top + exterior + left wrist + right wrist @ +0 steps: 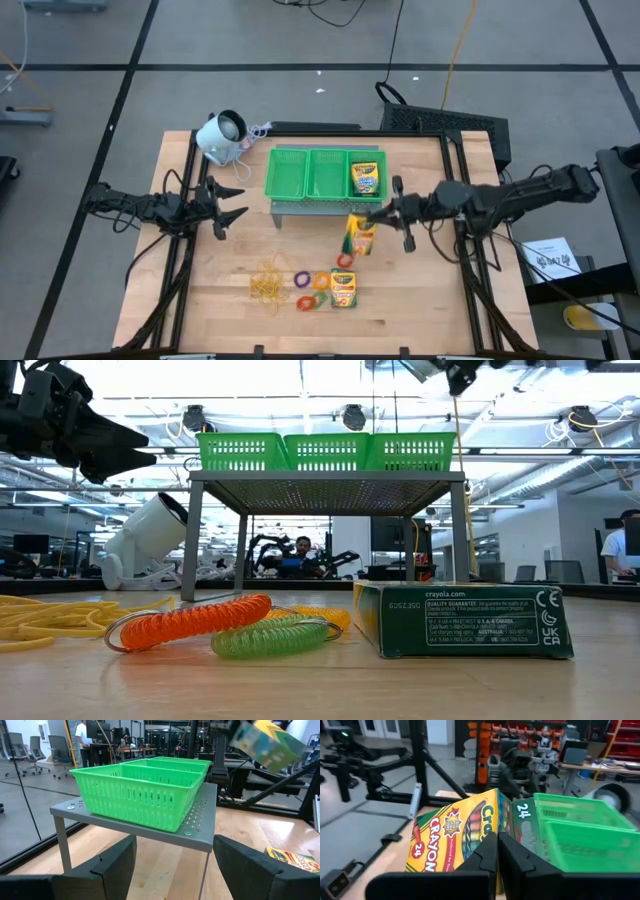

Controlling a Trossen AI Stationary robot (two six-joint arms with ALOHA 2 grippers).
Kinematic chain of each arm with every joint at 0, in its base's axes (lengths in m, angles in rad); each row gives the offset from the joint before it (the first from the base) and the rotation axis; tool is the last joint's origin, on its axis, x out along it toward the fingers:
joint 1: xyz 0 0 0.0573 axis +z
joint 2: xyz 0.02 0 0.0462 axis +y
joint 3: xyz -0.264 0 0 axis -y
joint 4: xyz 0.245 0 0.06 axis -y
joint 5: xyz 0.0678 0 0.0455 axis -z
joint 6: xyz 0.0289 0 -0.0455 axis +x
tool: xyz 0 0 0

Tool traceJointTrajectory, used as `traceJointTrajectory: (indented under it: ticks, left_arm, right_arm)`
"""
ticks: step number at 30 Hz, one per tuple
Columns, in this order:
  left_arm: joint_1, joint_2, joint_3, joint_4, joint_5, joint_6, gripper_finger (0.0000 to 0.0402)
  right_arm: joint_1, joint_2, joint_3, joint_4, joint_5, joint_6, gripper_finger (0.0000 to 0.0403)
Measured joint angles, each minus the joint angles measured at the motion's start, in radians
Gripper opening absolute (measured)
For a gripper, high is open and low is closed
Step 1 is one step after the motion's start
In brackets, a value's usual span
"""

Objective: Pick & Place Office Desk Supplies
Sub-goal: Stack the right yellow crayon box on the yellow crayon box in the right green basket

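My right gripper [380,214] is shut on a yellow-and-green crayon box [360,236] just in front of the green three-part tray [308,172]; the left wrist view shows this box [265,742] up in the air. A second crayon box [365,178] lies in the tray's right compartment. A third [343,288] lies flat on the table beside the coloured rings [312,288] and the yellowish rubber bands [268,283]. My left gripper [232,205] hovers open, left of the tray stand. My right gripper pinches the crayon box between its two shut fingers [485,851] at the box's edge [492,820]. The fingers come in roughly level from the table's right. The box is lifted clear of the table and sits tilted, stretching away from the fingertips.
The tray sits on a grey perforated stand [200,815] with thin legs. A white round-headed device [222,135] with a cord lies at the far left corner. Bare wood lies between the stand and the rings, and at the near left. People sit in the room beyond.
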Motion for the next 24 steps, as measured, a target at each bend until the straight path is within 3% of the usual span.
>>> traceJointTrajectory:
  ticks: [5, 12, 24]
  left_arm:
    - [0.000, 0.000, 0.000, 0.000, 0.000, 0.000, 0.0271]
    - [0.000, 0.000, 0.000, 0.001, 0.000, 0.000, 0.0271]
    - [0.000, 0.000, 0.000, 0.000, 0.000, 0.000, 0.0271]
  right_arm:
    - [-0.133, 0.018, 0.128, -0.141, -0.110, -0.024, 0.0000]
    - [-0.261, 0.060, 0.244, -0.179, -0.267, -0.055, 0.0000]
    - [-0.486, 0.104, 0.348, -0.403, -0.262, -0.186, 0.0000]
